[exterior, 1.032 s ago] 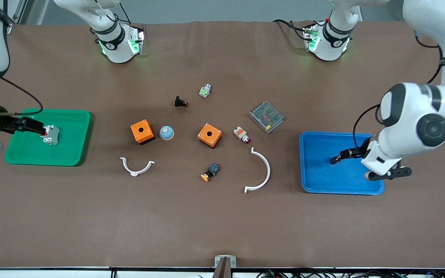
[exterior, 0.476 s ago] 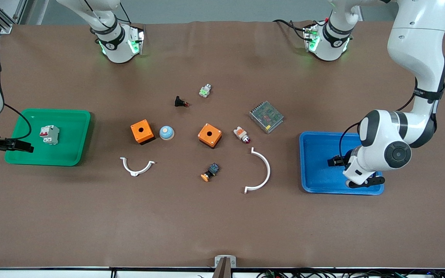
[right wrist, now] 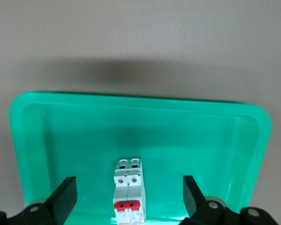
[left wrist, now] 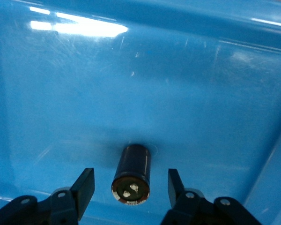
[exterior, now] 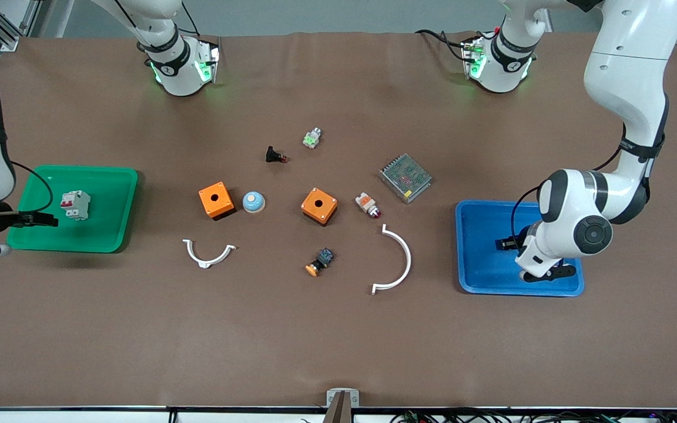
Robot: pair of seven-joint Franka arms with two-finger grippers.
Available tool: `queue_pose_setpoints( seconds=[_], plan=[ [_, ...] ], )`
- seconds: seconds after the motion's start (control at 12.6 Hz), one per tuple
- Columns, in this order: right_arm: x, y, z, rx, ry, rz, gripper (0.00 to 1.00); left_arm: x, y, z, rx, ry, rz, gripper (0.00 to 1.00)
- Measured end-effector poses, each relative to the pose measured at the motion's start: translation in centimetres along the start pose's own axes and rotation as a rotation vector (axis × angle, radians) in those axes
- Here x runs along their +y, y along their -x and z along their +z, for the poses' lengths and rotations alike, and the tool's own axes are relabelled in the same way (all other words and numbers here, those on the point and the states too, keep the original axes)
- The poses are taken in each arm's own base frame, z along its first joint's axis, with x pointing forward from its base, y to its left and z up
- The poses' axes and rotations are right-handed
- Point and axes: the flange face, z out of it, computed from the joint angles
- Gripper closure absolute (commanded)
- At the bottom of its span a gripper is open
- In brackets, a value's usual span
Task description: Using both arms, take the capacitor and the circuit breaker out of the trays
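Status for you, operator, vs. approx. one sec. earlier:

1. Left gripper (left wrist: 130, 190) had dropped into the blue tray (exterior: 479, 276). Its fingers had narrowed to straddle the capacitor (left wrist: 132, 173) but showed gaps each side, i.e. not yet gripping. The capacitor lay on the tray floor.
2. Right gripper (right wrist: 129, 197) had come down towards the circuit breaker (exterior: 74, 205) to the green tray's (exterior: 109, 235) edge at the right arm's end of the worktop, fingers spread wide, empty. The breaker sat in that tray, untouched.

Meaning: neither part was out. The left pick looked imminent; the right approach was still under way.
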Motion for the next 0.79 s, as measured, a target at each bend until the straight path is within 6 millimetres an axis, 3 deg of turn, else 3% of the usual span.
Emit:
queue_pose_setpoints(
  seconds=[0.08, 0.16, 0.24, 0.48, 0.63, 0.79],
  plan=[
    [-0.2, 0.6, 1.6, -0.017, 0.003, -0.014, 0.0, 0.0, 0.0, 0.5, -0.001, 0.001, 0.0, 0.62],
    [-0.5, 1.2, 2.9, -0.04, 0.006, -0.028, 0.0, 0.0, -0.1, 1.1, -0.003, 0.001, 0.0, 0.84],
    [-0.6, 1.7, 3.9, -0.064, 0.015, -0.048, 0.0, 0.1, -0.2, 1.5, -0.003, 0.002, 0.0, 0.99],
    [-0.7, 2.2, 4.7, -0.096, 0.041, -0.137, 0.0, 0.3, -0.9, 0.0, 0.035, 0.012, 0.001, 1.0],
    [-0.8, 2.5, 4.9, -0.103, 0.039, -0.167, 0.0, 1.9, -1.3, -4.0, 0.104, 0.032, 0.023, 1.0],
    [-1.0, 3.0, 5.6, -0.118, 0.031, -0.17, 0.0, 6.3, -0.2, -9.1, 0.165, 0.07, 0.052, 1.0]
  ],
)
